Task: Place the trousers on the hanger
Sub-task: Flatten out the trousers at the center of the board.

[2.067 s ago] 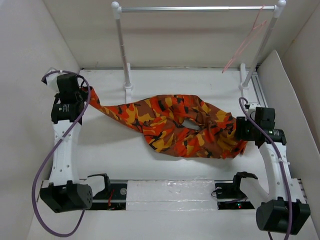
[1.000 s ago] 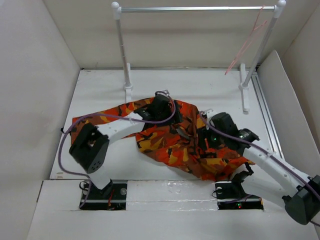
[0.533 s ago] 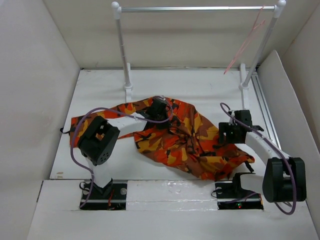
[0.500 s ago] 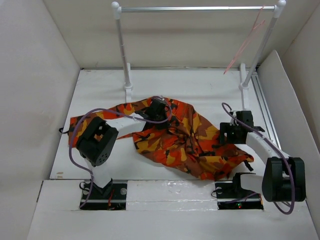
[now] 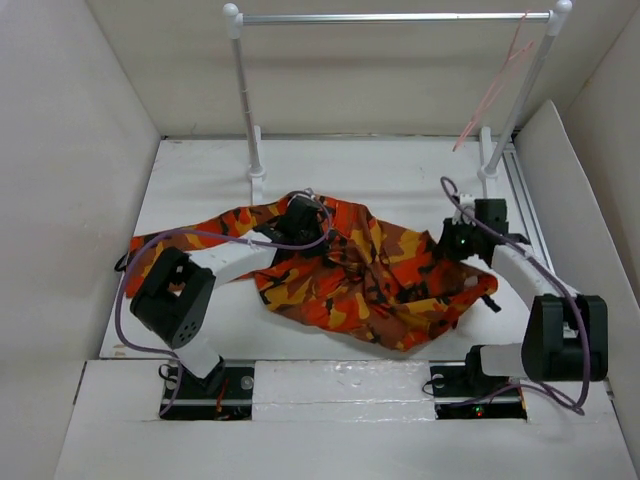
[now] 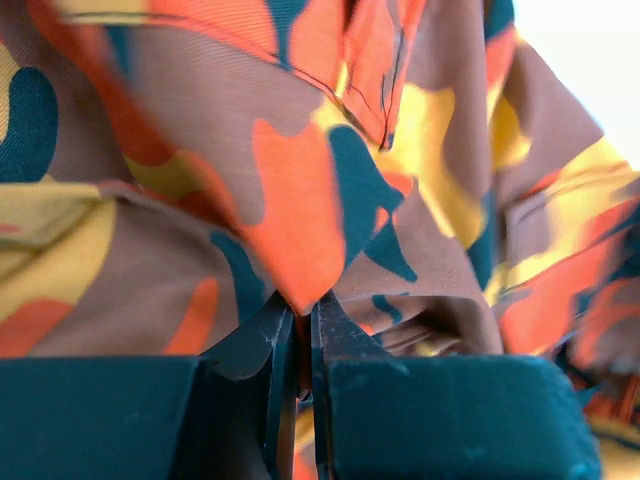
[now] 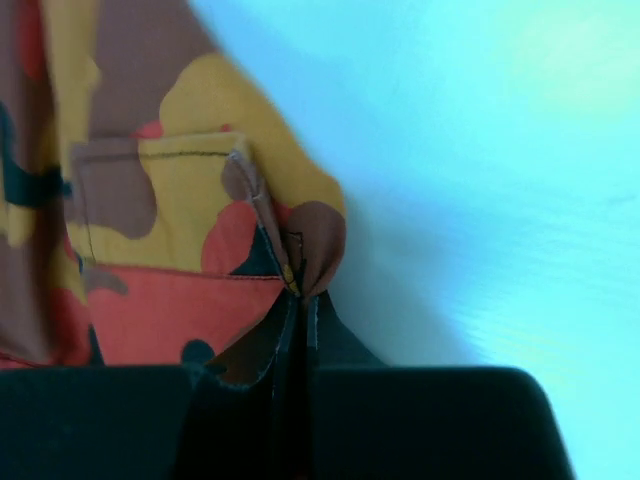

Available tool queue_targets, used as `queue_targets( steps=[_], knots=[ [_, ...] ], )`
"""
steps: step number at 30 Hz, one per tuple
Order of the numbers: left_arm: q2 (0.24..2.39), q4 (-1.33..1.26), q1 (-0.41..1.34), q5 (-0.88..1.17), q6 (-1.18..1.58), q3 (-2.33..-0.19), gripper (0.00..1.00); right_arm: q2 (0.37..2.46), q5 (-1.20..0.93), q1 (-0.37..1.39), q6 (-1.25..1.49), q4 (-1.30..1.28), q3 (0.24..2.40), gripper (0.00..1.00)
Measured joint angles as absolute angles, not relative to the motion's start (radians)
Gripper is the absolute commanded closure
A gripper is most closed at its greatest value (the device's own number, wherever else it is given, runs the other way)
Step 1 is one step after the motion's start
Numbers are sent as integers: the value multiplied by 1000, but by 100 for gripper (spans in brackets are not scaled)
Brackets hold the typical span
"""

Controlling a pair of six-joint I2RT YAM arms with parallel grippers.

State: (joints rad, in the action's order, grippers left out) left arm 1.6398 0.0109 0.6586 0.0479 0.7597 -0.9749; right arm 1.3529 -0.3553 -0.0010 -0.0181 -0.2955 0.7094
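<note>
**White table point(image 5: 400, 170), trousers point(image 5: 370, 285) not hung yet**

Down in the heap, the left gripper point(image 6: 302, 315) is pinched tight on a fold of cloth. The right gripper point(image 7: 300, 300) pinches the trousers' edge by a pocket. Far past the right gripper, the hanger point(image 5: 490, 90) hangs bare on the silver bar point(image 5: 390, 17) (so all the hanging is left).

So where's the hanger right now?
In the top external view the hanger hangs from the far right end of the silver bar, beside the right white post, well clear of the trousers.
</note>
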Motion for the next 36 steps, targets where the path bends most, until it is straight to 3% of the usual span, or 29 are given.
queue_targets(
  steps=[6,7,11,12,15,16,18,19,23,25,30,36],
  knots=[
    [1503,-25,667,83,760,-973,100,1199,-285,-52,-26,-371,1029,100],
    [1486,-37,669,92,761,-973,96,1190,-281,-52,-29,-376,1063,100],
    [1455,-38,671,102,749,-978,60,1221,-230,-85,-43,-379,1118,100],
    [1457,-19,671,96,743,-978,46,1245,-202,-107,-46,-377,1118,100],
    [1459,60,670,71,730,-978,31,1340,-124,-185,-48,-365,1118,99],
    [1457,80,670,56,723,-978,28,1375,-107,-209,-47,-358,1118,74],
    [1451,119,670,14,712,-978,26,1449,-89,-253,-39,-337,1129,29],
    [1445,138,670,-4,707,-978,26,1495,-94,-271,-31,-331,1149,26],
    [1435,188,669,-42,686,-998,27,1690,-163,-313,-52,-359,1338,23],
    [1439,201,681,-64,680,-1018,29,1694,-183,-306,-64,-348,1333,22],
    [1461,199,776,-97,665,-1035,29,1444,-191,-286,-80,-359,1093,29],
    [1528,200,821,-73,662,-984,26,1212,-163,-259,-105,-403,913,20]
  ],
)
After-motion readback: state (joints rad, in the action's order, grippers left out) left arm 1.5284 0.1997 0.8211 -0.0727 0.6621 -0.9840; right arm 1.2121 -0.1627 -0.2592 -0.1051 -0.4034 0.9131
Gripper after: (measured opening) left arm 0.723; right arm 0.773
